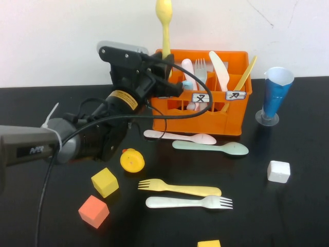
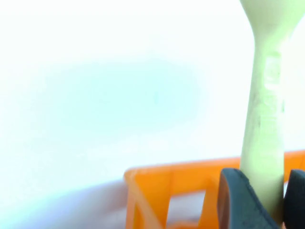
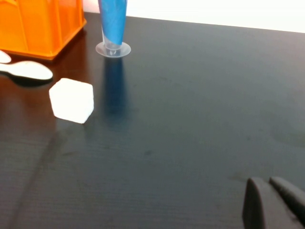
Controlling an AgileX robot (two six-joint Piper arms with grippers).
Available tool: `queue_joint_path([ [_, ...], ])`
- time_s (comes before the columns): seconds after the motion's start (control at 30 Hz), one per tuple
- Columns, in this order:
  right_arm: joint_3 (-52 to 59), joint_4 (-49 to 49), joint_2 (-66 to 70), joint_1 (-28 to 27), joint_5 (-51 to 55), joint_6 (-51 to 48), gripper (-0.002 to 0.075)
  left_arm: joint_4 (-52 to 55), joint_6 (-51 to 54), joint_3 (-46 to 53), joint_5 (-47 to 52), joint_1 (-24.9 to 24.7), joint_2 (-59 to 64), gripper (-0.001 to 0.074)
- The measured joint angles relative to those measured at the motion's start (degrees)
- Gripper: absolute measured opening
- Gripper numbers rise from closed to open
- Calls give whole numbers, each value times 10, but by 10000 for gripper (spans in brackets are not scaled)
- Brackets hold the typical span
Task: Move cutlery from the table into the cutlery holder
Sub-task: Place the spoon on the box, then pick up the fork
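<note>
Right now the left gripper sits at the left end of the orange plastic crate-like cutlery holder, jaws clamped on the handle of a pale yellow plastic spoon. Spoon's long axis runs vertical, bowl pointing to 12 o'clock, handle end down at the crate rim; in the left wrist view the dark fingers pinch the spoon w/ the orange rim right behind.

Inside the holder several pastel pieces stand upright or leaning: a white fork, a white knife, a yellow handle tilted toward 1 o'clock.

On the flat matte black table, just in front of the crate, a pink spoon and a mint green spoon lie w/ long axes roughly 9-to-3, bowls toward 3. Nearer the camera, a yellow fork has tines toward 9; a white fork beside it has tines toward 3.

Other bits: round yellow duck toy, yellow cube, orange cube, white cube, blue cone-shaped cup at 3 o'clock of the crate, another yellow block at the near edge.

Right gripper shows only in its wrist view, low over bare table, well apart from the white cube; fingertips nearly together, holding nothing.

Backdrop is a plain white wall.
</note>
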Motion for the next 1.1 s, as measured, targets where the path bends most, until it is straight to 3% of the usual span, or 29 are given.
queue_joint_path([
  [0.23,0,0,0,0,0,0,-3,13,-1,0,17,0,8,174],
  [0.43,0,0,0,0,0,0,-3,15,-1,-1,40,0,0,284],
  [0.63,0,0,0,0,0,0,-3,44,-1,-1,106,0,-52,307],
  [0.8,0,0,0,0,0,0,-3,144,-19,-1,260,-3,-151,278],
  [0.93,0,0,0,0,0,0,-3,212,-36,-1,468,-31,-248,153],
  [1.1,0,0,0,0,0,0,-3,154,82,-1,717,-63,-287,66],
])
